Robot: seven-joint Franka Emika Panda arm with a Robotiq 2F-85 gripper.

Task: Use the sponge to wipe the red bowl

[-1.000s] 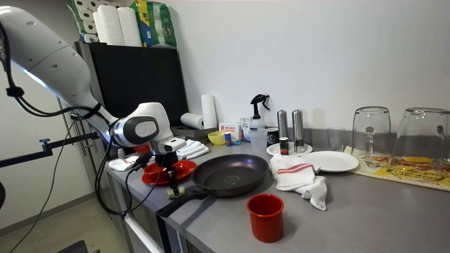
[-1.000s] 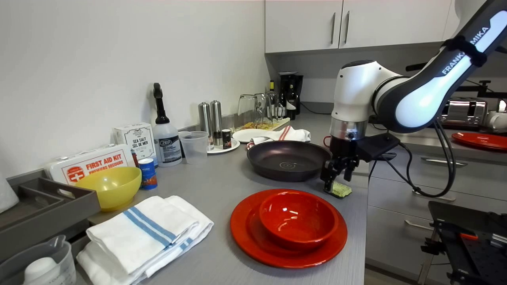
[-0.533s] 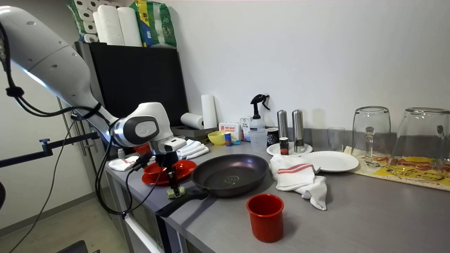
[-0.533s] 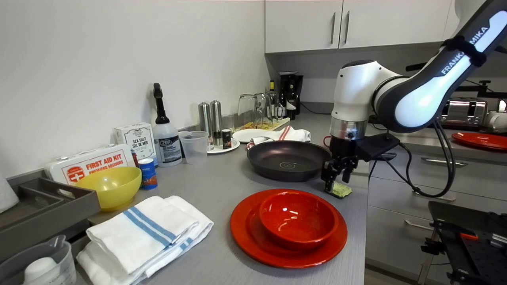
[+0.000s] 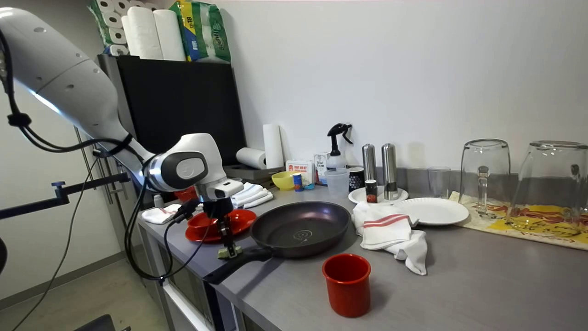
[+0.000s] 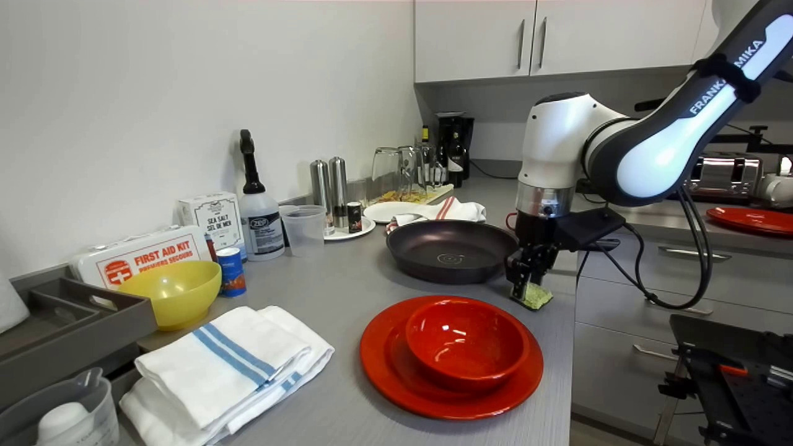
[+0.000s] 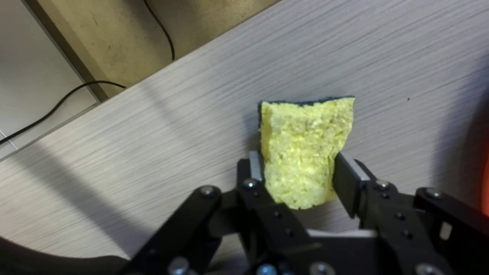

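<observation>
Holding one sponge (image 7: 305, 141), yellow with dark backing: end effector (image 7: 300, 167), jaws pressed in from both sides, apart by just the sponge's width. The sponge touches the table (image 7: 401, 57).

Edges: table edge near the sponge, slanting across the wrist view, a strip of surface between. Handle (image 5: 239, 265) of the pan (image 5: 298, 232) just beside the sponge, pointing toward that edge.

Red bowl (image 6: 464, 344): upright on a red plate (image 6: 384, 378), near the sponge but apart; plate rim near the same edge.

Room for moving: grey table between plate and blue-striped towels (image 6: 226, 356); more between pan and red cup (image 5: 347, 285), upright on the pan's far side from the plate. Red-striped towel (image 5: 390, 227), rumpled, just beside the pan.

Surface: grey, fine streaked grain.

Room: white wall (image 5: 413, 69) along the back; in an exterior view, pale cabinets (image 6: 474, 40) high at the far end, drawers (image 6: 610, 313) lower; floor (image 7: 114, 46) below the edge.
</observation>
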